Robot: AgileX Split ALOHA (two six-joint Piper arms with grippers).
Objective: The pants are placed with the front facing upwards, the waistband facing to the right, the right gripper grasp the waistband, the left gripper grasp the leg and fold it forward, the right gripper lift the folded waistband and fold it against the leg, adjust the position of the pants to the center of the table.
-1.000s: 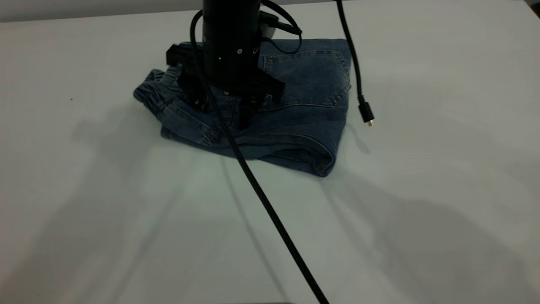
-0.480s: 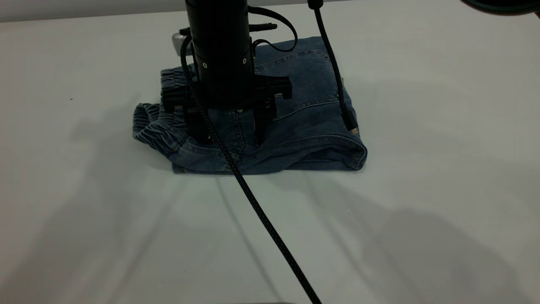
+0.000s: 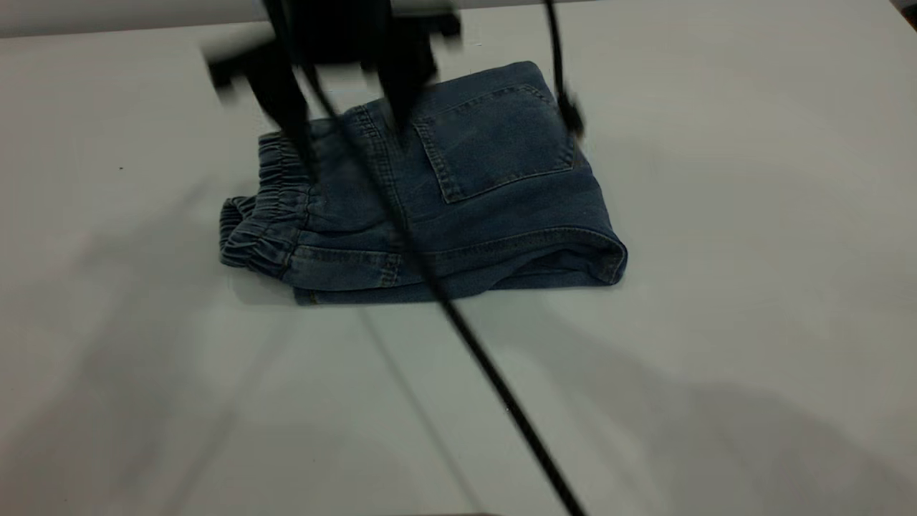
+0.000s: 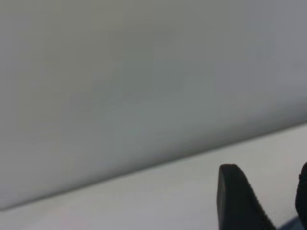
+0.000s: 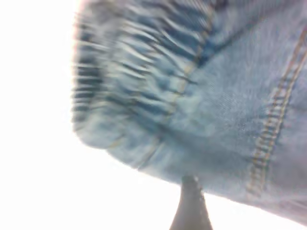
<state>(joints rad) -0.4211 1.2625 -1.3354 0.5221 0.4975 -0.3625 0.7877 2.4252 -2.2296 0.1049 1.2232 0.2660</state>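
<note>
The pants [image 3: 501, 215] lie folded into a compact bundle on the table [image 3: 752, 301], square back pocket [image 3: 494, 143] upward. The gathered waistband [image 3: 261, 215] is at the bundle's left end in the exterior view. My right gripper [image 3: 354, 147] hovers motion-blurred above the waistband end, open and holding nothing. In the right wrist view one of its fingers [image 5: 192, 208] shows near the denim [image 5: 225, 105]. My left gripper [image 4: 268, 201] is open over bare table, with a sliver of denim [image 4: 292, 224] by its fingers; it is out of the exterior view.
A braided black cable [image 3: 487, 373] runs diagonally from the right gripper across the pants toward the front edge. A second thin cable [image 3: 562, 86] dangles over the pants' far right corner. White tabletop surrounds the bundle on all sides.
The right gripper pressed on the pants and turned and slid them toward the front. It has now lifted off and drifted left, fingers still open. The pants lie still.
</note>
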